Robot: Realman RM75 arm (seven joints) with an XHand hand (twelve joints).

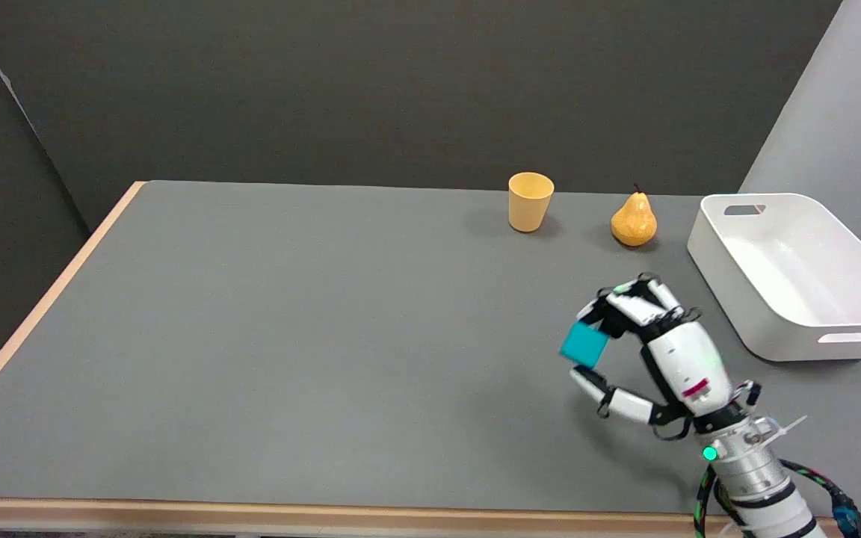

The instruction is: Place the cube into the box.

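Grey table (288, 336), and the right hand (643, 351) pinches the teal cube (584, 344) at its fingertips. Pretty shallow hold, so it could slip swinging over to the white box (841, 338).

My right arm (763, 497) runs off the lower edge, the box (797, 329) is clipped at the right edge, and fingers (628, 302) hide the cube's (584, 344) far side, so I cannot judge contact there.
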